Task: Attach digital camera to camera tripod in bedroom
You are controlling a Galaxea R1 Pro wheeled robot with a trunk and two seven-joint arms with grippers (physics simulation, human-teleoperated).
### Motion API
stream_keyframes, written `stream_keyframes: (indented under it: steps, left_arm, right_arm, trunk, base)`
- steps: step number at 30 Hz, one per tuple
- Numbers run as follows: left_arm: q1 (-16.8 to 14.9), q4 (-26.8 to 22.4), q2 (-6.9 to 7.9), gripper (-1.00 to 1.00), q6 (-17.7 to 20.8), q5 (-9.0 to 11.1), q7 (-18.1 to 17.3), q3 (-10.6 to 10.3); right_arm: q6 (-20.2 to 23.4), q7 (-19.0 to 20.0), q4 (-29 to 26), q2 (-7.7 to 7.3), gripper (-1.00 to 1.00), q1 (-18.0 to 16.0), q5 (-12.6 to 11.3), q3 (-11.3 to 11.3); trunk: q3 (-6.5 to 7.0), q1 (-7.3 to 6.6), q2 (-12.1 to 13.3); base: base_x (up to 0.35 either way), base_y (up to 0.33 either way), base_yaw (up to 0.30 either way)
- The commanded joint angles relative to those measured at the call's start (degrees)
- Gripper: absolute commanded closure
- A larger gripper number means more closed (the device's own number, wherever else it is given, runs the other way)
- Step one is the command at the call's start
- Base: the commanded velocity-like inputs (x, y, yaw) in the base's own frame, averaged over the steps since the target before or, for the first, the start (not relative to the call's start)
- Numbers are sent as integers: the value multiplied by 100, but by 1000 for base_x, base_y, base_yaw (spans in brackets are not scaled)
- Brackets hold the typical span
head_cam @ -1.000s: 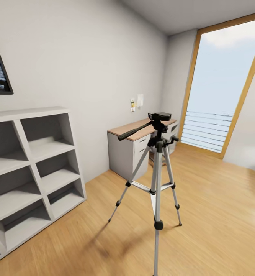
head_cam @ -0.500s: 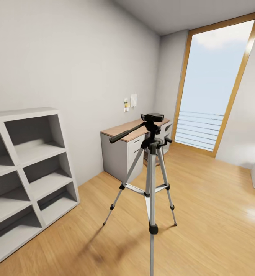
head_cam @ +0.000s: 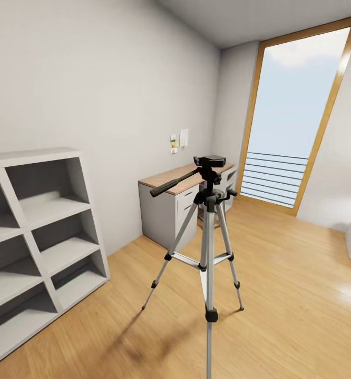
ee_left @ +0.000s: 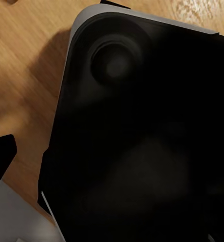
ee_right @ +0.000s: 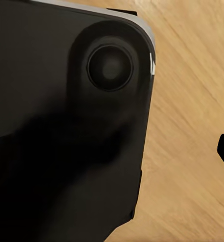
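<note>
Straight ahead of the robot on the light wood floor [head_cam: 302, 295] stands the camera tripod [head_cam: 209, 247], upright on its three spread silver legs, its long axis vertical; the black pan head [head_cam: 210, 161] at its top is bare, with the side handle [head_cam: 171, 186] reaching toward the left and the grey shelving [head_cam: 33, 237]; behind it sits a low cabinet [head_cam: 170, 202] against the wall, and a tall window [head_cam: 296, 116] lies beyond. The tripod sits near the middle of the head view, so I judge neither arm clearly nearer. Both wrist views look down on a dark rounded body above the floor; whether either gripper is spread or pressed together I cannot tell, nor where the digital camera is.
</note>
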Motion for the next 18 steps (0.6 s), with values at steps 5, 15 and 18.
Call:
stream_keyframes:
  steps: [5, 15, 18]
  left_arm:
    - [2, -5, -1, -100, -8, 7, 1, 29]
    - [0, -5, -4, -100, -8, 7, 8, 35]
    - [0, -5, -4, -100, -8, 7, 9, 43]
  right_arm:
    - [-34, 51, 0, -12, -100, -2, 67, 5]
    - [-30, -36, -7, -17, -100, -2, 30, -30]
    - [132, -337, -868, -35, -100, -20, 37, -58]
  trunk:
    - [-5, 0, -2]
    - [-5, 0, -2]
    - [-5, 0, -2]
  base:
    - [0, 0, 0]
    - [0, 0, 0]
    - [0, 0, 0]
